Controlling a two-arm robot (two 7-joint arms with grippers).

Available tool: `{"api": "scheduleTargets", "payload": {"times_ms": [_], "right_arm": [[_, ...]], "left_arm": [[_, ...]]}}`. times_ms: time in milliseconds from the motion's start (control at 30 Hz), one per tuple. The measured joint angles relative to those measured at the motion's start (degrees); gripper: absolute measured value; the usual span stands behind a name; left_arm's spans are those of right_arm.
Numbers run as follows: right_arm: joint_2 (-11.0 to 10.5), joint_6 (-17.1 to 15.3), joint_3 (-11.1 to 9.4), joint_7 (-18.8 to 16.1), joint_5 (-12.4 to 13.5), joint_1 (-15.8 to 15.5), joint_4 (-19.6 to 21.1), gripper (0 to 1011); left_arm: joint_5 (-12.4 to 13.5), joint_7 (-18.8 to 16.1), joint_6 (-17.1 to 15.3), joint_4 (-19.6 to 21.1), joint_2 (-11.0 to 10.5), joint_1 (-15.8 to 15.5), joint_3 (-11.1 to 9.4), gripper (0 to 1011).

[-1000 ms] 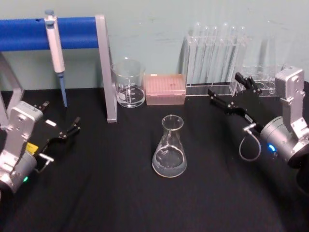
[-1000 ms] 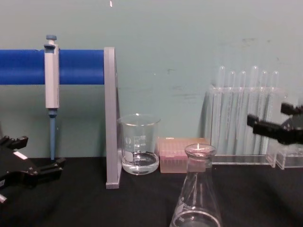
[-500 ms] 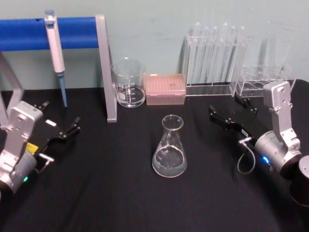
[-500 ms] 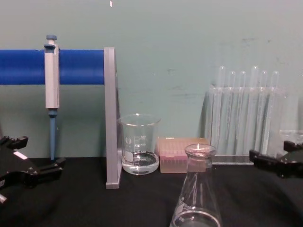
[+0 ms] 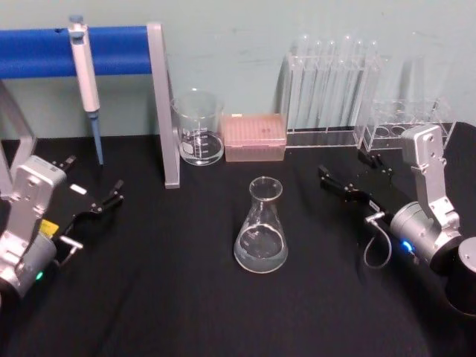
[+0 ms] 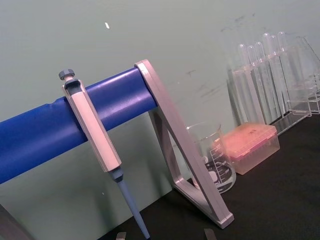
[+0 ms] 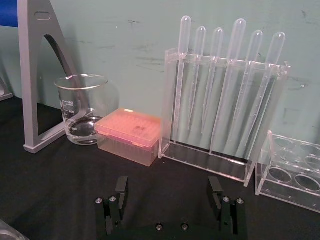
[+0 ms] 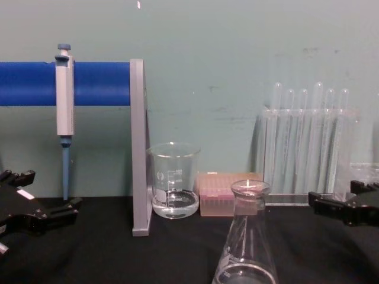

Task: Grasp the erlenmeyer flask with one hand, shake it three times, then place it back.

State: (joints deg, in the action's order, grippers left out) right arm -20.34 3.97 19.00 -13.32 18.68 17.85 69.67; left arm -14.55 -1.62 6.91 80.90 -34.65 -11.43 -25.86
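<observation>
Your flask (image 5: 261, 236) stands upright on the black table (image 5: 178, 297), in the middle, a little clear liquid in its base, nothing touching it. In front of the beaker (image 5: 198, 127) and the pink tip box (image 5: 255, 137), it sits well apart from both. Your right gripper (image 5: 348, 173) hovers low to the flask's right, fingers (image 7: 121, 188) spread wide and empty, pointing toward the dropper rack (image 5: 327, 89). Your left gripper (image 5: 92, 186) rests far to the left near the pipette (image 5: 85, 74), also spread and empty.
</observation>
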Motion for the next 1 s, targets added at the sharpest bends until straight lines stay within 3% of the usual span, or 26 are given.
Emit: {"api": "scheduleTargets", "payload": {"times_ms": [1000], "right_arm": [[-0.1, 0.2, 0.2, 0.3, 0.0, 0.0, 0.1, 1000]], "left_arm": [[0.0, 0.0, 0.0, 0.0, 0.0, 0.0, 0.0, 1001]]}}
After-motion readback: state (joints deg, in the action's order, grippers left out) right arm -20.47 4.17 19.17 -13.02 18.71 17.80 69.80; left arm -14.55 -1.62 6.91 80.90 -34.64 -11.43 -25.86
